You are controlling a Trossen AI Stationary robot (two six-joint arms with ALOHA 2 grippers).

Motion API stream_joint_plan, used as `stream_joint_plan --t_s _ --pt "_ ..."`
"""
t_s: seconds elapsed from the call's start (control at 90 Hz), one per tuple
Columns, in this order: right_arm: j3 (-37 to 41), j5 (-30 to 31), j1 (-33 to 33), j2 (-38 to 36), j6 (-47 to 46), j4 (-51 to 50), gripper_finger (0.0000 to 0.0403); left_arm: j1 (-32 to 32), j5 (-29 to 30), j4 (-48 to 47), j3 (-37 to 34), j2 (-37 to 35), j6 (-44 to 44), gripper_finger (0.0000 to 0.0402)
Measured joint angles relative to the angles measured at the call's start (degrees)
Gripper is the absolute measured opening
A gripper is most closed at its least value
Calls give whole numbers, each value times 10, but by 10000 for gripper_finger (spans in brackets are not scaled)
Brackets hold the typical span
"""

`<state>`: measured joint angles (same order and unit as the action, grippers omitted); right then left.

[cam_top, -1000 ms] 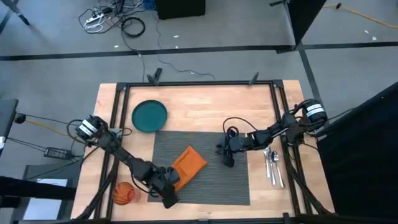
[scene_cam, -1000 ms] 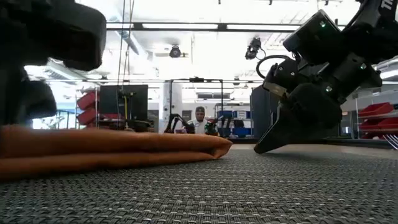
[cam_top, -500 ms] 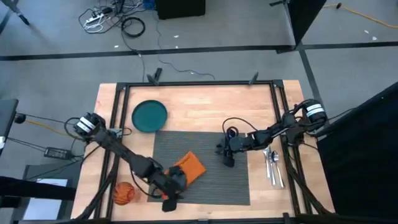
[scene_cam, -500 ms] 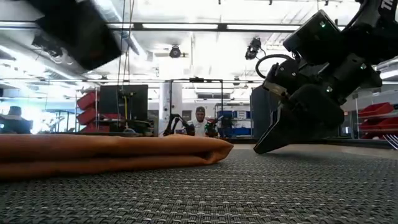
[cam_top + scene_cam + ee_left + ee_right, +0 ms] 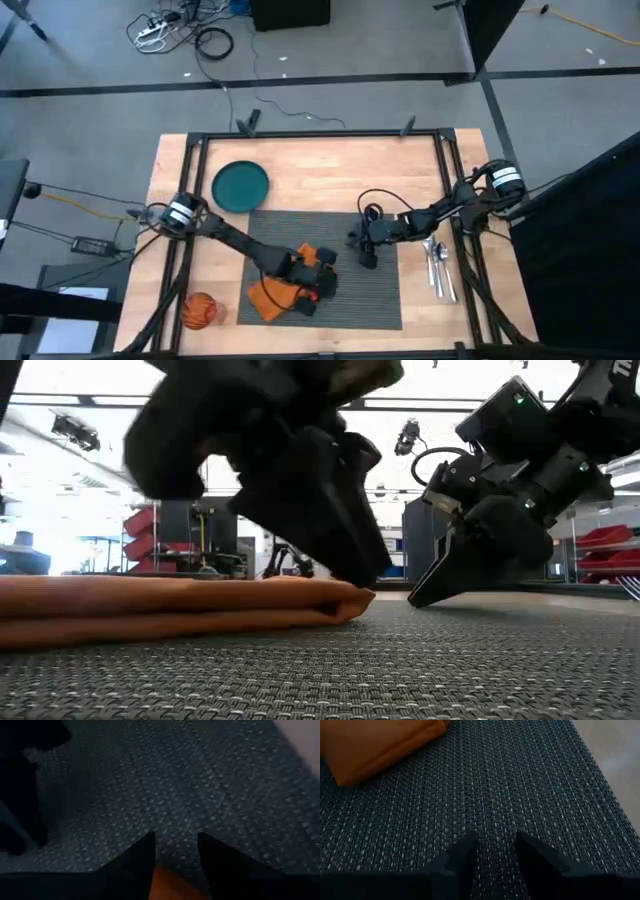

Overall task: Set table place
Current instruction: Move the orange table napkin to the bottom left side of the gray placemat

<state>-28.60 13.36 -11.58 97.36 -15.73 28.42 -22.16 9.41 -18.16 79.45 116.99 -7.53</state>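
Observation:
The orange napkin (image 5: 272,298) lies folded on the near left part of the dark ribbed placemat (image 5: 345,235). My left gripper (image 5: 320,284) is low over the napkin's right end (image 5: 350,598). Its fingers stand a little apart over the mat, and orange cloth (image 5: 167,887) shows behind their tips. My right gripper (image 5: 366,258) points down at the mat's right half, fingers slightly apart (image 5: 493,842), with nothing between them. The teal plate (image 5: 240,187) rests on the table beyond the mat's far left corner. The orange ball (image 5: 198,311) sits left of the mat. The cutlery (image 5: 438,265) lies to its right. My left gripper comes down onto the napkin's right end (image 5: 358,586) slanting from the left. Blur keeps me from telling whether its fingers touch the cloth. My right gripper has its fingertips (image 5: 413,602) at the placemat's surface. Whether they rest on it I cannot tell.
The table's black frame (image 5: 320,135) runs along the far edge and down both sides. Bare wood (image 5: 340,180) lies between the plate and the far right corner.
My left gripper has swung from the placemat's near left corner toward the table's right edge, passing over the napkin, and has come down at the napkin's right end. The napkin lies where it was.

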Motion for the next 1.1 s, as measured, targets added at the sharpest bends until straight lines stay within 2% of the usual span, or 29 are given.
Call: stream_joint_plan --t_s 0.111,0.322,0.578,0.722,0.822,0.978,1.1 --pt "0 0 0 0 -6 -2 116 13 9 -40 0 7 10 131" --pt "-2 5 -10 -1 -6 -15 115 23 41 -117 2 4 84 131" --pt "-2 8 -20 -1 -6 -19 114 22 104 -232 1 -8 166 131" --pt "-2 8 -22 -1 -7 -21 114 23 140 -301 0 -10 184 131" --pt "0 7 -35 0 -12 -7 114 27 156 -291 0 -11 185 131" --pt "-2 -16 -70 4 -54 82 113 27 164 -281 0 -16 184 131" --pt "-23 18 -99 16 -73 91 113 30 164 -275 0 -15 182 131"
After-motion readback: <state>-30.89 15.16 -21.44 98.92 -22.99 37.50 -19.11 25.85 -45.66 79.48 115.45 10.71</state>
